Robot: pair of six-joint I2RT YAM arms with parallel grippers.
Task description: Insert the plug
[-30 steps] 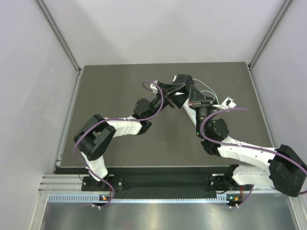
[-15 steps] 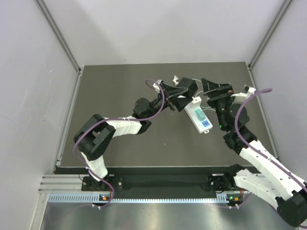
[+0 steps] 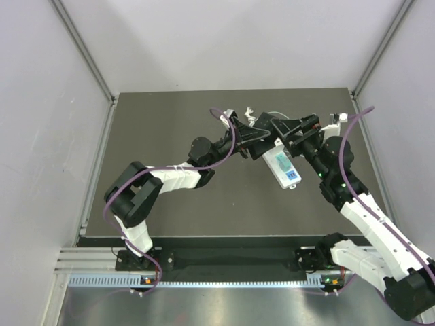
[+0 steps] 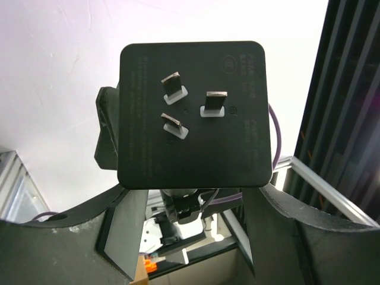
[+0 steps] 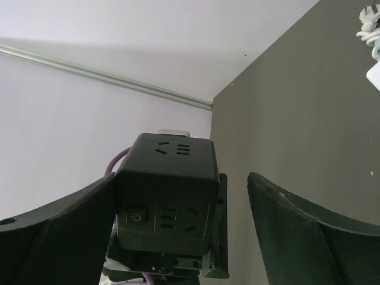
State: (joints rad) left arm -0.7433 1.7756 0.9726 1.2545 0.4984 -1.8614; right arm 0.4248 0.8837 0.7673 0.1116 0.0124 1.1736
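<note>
Top external: the right pincer [image 5: 183,178], spread and empty, has swung back beside the black three-pronged cube plug [image 4: 193,113] clamped in the left pincer [image 4: 193,193] near the white power strip [image 3: 283,168]; insertion looks still undone.

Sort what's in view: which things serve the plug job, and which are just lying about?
Job: black cube plug, clamped in the left gripper; white strip; right gripper, open.
Lying about: white cord coil on the mat, beyond the grippers.
</note>
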